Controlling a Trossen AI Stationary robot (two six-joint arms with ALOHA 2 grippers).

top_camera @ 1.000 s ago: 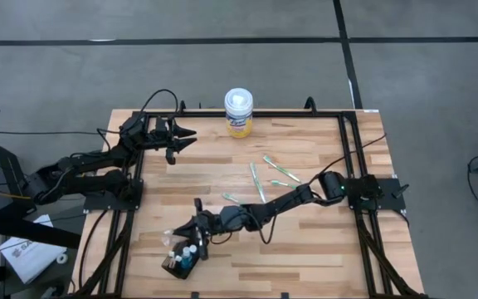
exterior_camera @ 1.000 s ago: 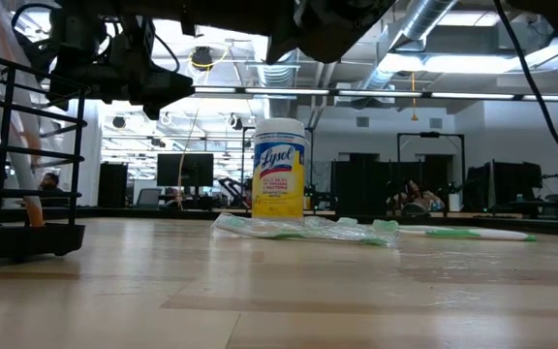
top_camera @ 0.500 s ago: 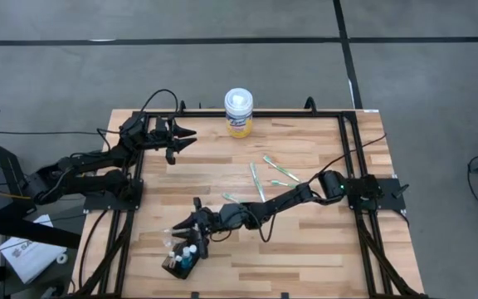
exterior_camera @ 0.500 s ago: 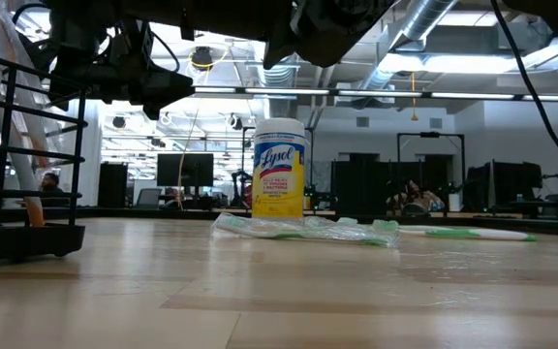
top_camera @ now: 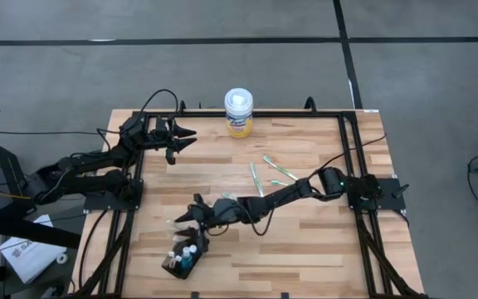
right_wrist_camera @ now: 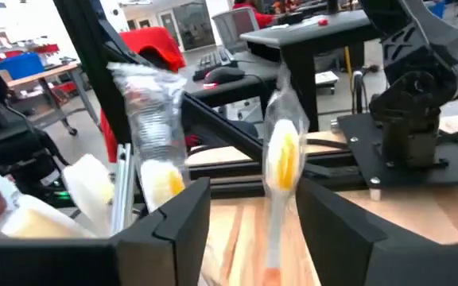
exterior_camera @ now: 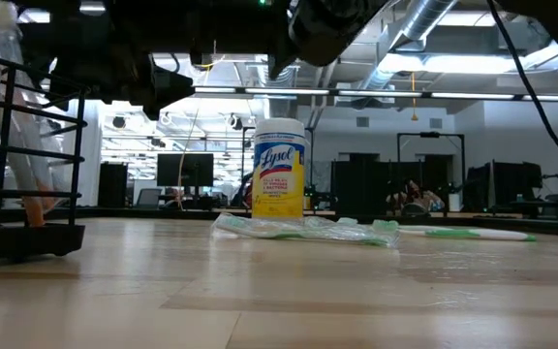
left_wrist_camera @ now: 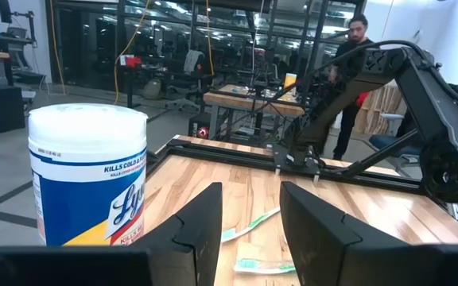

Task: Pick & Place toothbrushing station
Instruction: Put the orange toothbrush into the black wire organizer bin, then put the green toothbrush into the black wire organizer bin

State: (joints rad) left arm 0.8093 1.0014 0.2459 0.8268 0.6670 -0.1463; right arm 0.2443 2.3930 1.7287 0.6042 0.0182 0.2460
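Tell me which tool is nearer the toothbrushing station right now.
The right tool: it sits just beyond the toothbrushing station at the table's near-left corner. The left tool waits far off, near the wipes canister.

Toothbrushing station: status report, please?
Right gripper open, just above the toothbrushing station, not gripping. Left gripper open, idle near the canister. Nothing in the way.

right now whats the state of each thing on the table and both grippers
toothbrushing station: upright near the table's front edge, small bottles in its slots, not gripped
right gripper: open, just behind the station
left gripper: open, empty, at the back left
wipes canister: upright, lid shut
wrapped toothbrushes: lying flat mid-table
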